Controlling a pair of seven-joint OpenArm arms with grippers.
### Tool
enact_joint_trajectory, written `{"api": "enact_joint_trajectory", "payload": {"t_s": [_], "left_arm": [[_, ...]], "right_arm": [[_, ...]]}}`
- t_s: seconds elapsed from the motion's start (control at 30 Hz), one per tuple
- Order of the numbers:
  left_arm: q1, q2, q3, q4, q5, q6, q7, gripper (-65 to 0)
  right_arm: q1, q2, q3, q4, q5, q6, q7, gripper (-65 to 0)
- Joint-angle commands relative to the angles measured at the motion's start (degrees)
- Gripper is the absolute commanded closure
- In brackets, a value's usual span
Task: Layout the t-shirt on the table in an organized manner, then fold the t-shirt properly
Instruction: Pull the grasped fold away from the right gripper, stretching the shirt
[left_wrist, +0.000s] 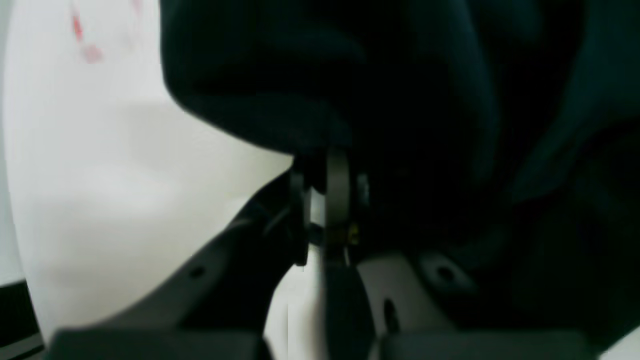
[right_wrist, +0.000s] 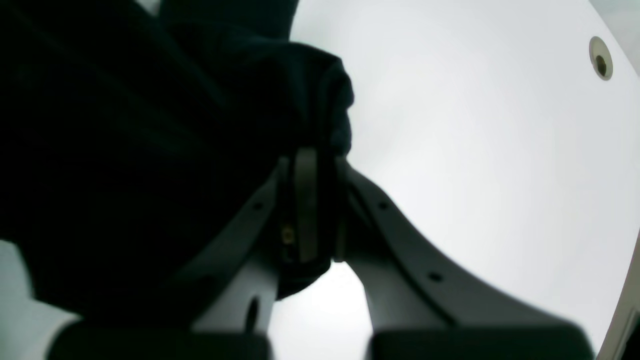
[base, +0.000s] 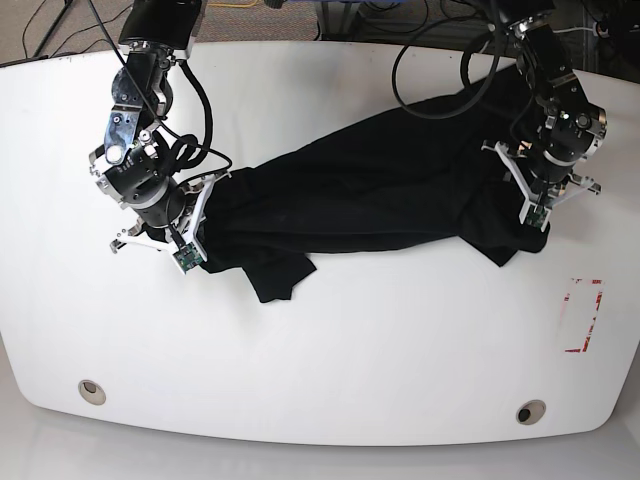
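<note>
Stretching crosswise between them, the t-shirt (base: 370, 190) is being clamped at opposite ends by the left gripper (base: 533, 222) and right gripper (base: 192, 250).

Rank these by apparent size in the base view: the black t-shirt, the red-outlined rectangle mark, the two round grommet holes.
1. Black fabric t-shirt
2. Red-outlined rectangle mark
3. Left round grommet hole and right round grommet hole: they look alike, so unranked.

I see two black arms with bulky round joints and looping black cables. My left gripper (base: 540, 215) and right gripper (base: 190, 250) have curved black finger plates dotted with dark screw holes, grey pads (right_wrist: 306, 200), a small brass fitting.
</note>
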Motion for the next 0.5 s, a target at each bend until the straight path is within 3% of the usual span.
{"api": "enact_joint_trajectory", "payload": {"t_s": [0.0,0.3,0.47], "left_arm": [[0.30,-1.44,-0.40,1.37,-0.62,0.25,-1.29,-3.2],[-0.32,-1.36,-4.88,2.60,-0.80,0.25,-1.29,-23.2],[-2.16,-1.62,-5.14,4.71,-0.80,0.25,-0.50,-30.0]], "right_arm": [[1.05,0.51,0.10,0.93,0.46,-0.12,1.27,0.0],[1.05,0.24,0.01,0.93,0.20,-0.12,1.27,0.0],[1.05,0.24,0.01,0.93,0.20,-0.12,1.27,0.0]]}}
